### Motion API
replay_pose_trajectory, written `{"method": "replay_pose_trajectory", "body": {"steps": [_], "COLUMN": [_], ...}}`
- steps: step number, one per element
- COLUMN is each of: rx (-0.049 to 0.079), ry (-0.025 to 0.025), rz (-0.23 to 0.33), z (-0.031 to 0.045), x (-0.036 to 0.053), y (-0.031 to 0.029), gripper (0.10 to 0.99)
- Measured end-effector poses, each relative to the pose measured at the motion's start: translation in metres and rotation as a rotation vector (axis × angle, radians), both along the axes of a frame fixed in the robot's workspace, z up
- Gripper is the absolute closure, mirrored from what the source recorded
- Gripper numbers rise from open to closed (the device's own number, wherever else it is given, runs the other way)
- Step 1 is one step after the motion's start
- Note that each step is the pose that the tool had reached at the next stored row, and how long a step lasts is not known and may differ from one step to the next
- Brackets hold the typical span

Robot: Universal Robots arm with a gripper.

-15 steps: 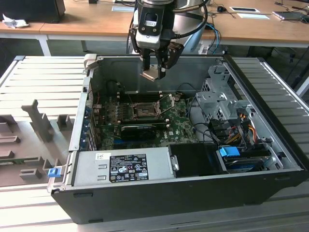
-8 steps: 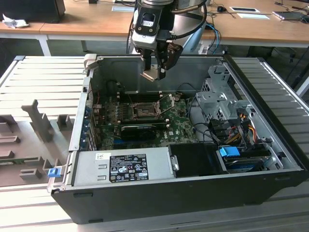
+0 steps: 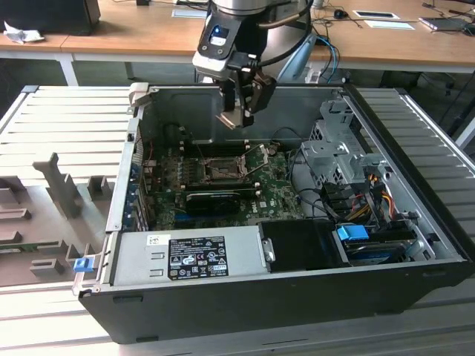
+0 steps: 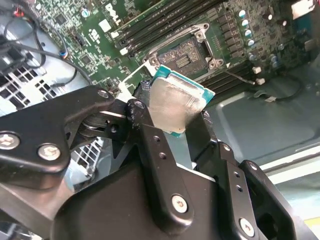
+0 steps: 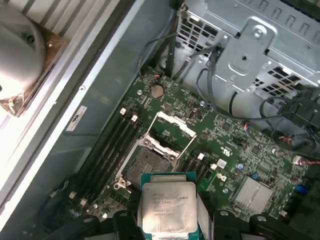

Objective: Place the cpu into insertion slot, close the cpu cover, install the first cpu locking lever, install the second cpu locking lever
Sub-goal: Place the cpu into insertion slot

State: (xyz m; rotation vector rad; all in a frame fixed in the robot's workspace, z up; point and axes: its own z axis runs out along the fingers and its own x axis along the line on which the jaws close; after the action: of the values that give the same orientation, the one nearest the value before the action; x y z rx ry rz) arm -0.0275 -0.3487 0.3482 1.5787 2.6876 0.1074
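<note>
**Gripper clamped on the one cpu, above an open socket**

Gripper point(image 3: 236, 119) is mine, the only one here, and its jaws are pressed against two opposite edges of the single cpu point(image 3: 228, 119). I hold the chip in the air over the motherboard point(image 3: 278, 189), apart from the one socket point(image 3: 220, 169), which lies bare. Two thin locking levers point(image 3: 256, 153) stand raised beside the socket.

The exterior view gives me the whole computer case point(image 3: 245, 297) lying open, with one power supply point(image 3: 185, 256) along its near wall and a drive cage point(image 3: 334, 152) on the exterior view's right.

In the first wrist view I see the cpu point(image 5: 167, 205) from above, its grey printed top facing the camera, and the cpu cover point(image 5: 170, 131) tilted up past the socket point(image 5: 145, 167). One coin cell point(image 5: 157, 91) sits further along the board.

In the second wrist view the cpu point(image 4: 175, 102) shows its teal edge between my black fingers point(image 4: 155, 145).

Memory slots point(image 5: 107, 150) flank the socket. Cables point(image 5: 210, 95) run by the cage. The chip hides the socket's near edge.
</note>
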Motion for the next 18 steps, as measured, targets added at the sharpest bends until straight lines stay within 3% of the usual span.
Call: {"method": "replay_pose_trajectory", "body": {"steps": [4,14,18], "rx": [0.000,-0.003,-0.005], "ry": [0.0000,0.0009,0.0009], "rz": [-0.049,-0.056,-0.109], "z": [-0.0031,-0.0079,-0.0087], "x": [0.0000,0.0001,0.0001], "y": [0.0000,0.0000,0.0000], "gripper": [0.557,0.557,0.557]}}
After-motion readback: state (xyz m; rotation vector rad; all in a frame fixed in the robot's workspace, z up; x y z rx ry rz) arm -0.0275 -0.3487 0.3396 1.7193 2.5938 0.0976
